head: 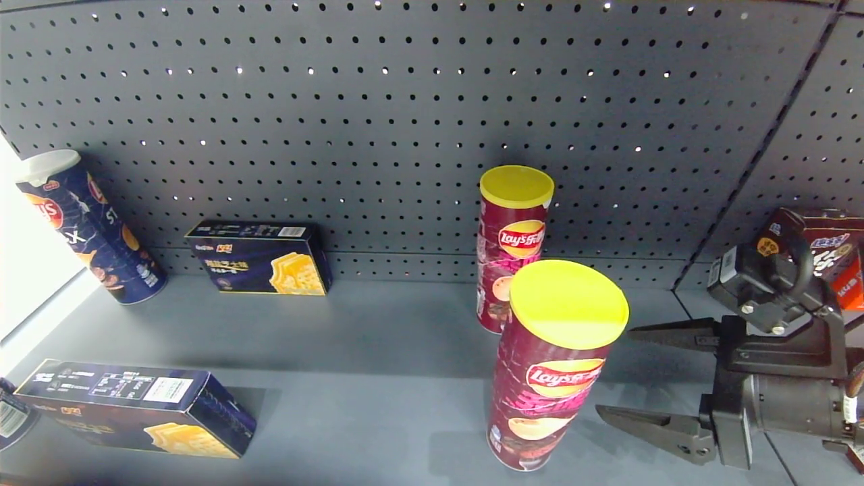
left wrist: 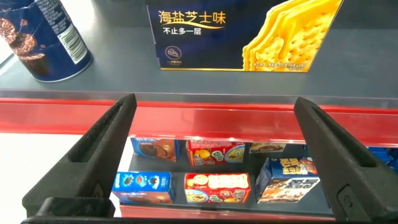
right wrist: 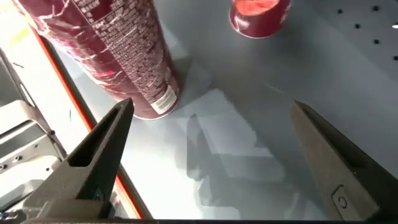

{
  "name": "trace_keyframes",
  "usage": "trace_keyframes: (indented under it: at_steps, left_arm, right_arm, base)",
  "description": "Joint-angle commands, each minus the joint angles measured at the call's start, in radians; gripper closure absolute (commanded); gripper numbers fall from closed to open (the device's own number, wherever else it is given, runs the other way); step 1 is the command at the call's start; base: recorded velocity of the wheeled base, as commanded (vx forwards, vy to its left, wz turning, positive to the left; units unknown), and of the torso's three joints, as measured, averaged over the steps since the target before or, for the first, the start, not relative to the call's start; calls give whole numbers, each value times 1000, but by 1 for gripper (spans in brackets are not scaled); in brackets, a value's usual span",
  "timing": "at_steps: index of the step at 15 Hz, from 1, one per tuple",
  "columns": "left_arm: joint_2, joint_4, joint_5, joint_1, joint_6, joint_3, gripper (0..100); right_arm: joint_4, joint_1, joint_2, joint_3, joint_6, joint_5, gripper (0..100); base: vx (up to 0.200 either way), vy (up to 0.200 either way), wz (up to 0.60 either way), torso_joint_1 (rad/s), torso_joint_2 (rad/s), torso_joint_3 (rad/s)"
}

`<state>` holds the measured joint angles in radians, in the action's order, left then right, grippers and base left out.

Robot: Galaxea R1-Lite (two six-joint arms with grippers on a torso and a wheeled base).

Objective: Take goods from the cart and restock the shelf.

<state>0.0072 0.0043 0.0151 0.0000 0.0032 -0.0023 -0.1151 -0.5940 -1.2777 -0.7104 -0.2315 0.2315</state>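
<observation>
Two maroon chip cans with yellow lids stand upright on the grey shelf point(head: 378, 378). One can point(head: 514, 250) is near the pegboard. The other can point(head: 550, 378) stands closer to the front edge. My right gripper point(head: 614, 370) is open just to the right of the front can, its fingers pointing at it without touching. In the right wrist view the front can point(right wrist: 118, 50) lies beyond one finger of the gripper point(right wrist: 212, 107), with the back can's base point(right wrist: 258, 12) farther off. My left gripper point(left wrist: 214, 102) is open and holds nothing, low before the shelf's red front strip point(left wrist: 205, 115).
A blue chip can point(head: 88, 226) stands at the far left. Two dark blue cracker boxes lie on the shelf, one at the back point(head: 260, 256) and one at the front left point(head: 142, 408). A dark box point(head: 823, 250) sits in the right bay. Lower shelves hold small boxes point(left wrist: 217, 186).
</observation>
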Motion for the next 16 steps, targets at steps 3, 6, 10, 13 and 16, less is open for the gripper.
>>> trace_keyframes:
  at_steps: [3, 6, 10, 13, 16]
  left_arm:
    - [2, 0, 0, 0, 0, -1, 0]
    - [2, 0, 0, 0, 0, -1, 0]
    - [2, 0, 0, 0, 0, -1, 0]
    - [2, 0, 0, 0, 0, -1, 0]
    - [2, 0, 0, 0, 0, -1, 0]
  right_arm:
    - [0, -26, -34, -3, 0, -4, 0]
    - [-1, -26, -55, -11, -6, -6, 0]
    - [-1, -24, -66, -4, -6, -11, 0]
    - [-1, -16, -54, 5, -6, -20, 0]
    - [-1, -13, -66, -9, -6, -21, 0]
  base:
    - [0, 0, 0, 0, 0, 0]
    - [0, 0, 0, 0, 0, 0]
    - [0, 0, 0, 0, 0, 0]
    - [0, 0, 0, 0, 0, 0]
    - [0, 0, 0, 0, 0, 0]
